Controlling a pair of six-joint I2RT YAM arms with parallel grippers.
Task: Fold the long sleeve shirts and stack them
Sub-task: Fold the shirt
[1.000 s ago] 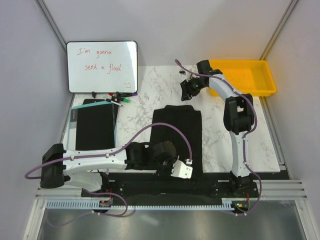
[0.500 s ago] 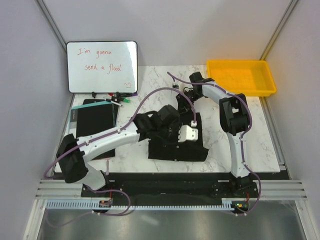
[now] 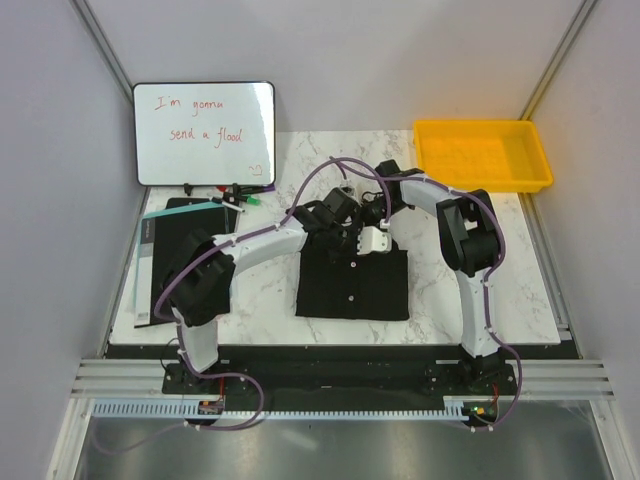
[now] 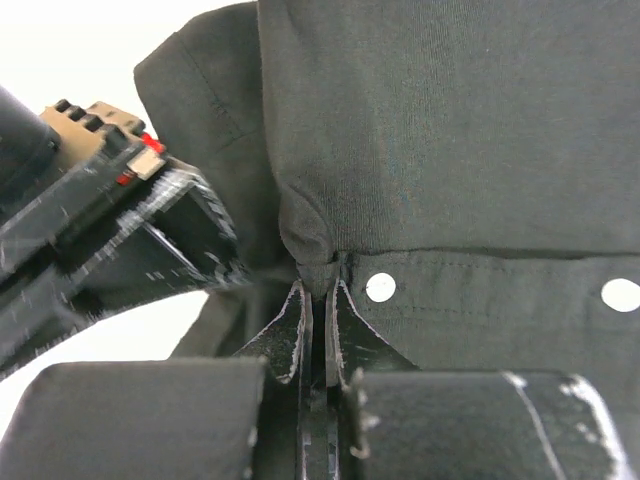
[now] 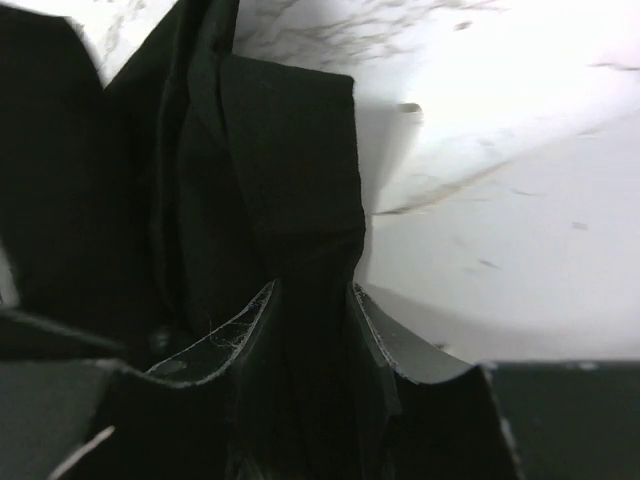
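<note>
The left arm [image 3: 255, 242] rises from its base at the near edge, bends sharply at the elbow and stretches its forearm away and to the right. The right arm [image 3: 470, 240] stands up from its own base and then folds over to the left, so the two wrists come close together. The left claw [image 4: 320, 292] has its tips pressed together on a fold of the black shirt [image 4: 450, 120]. The right claw [image 5: 312, 300] is partly open over the same cloth, which shows in the gap between its fingers [image 5: 385, 350].
</note>
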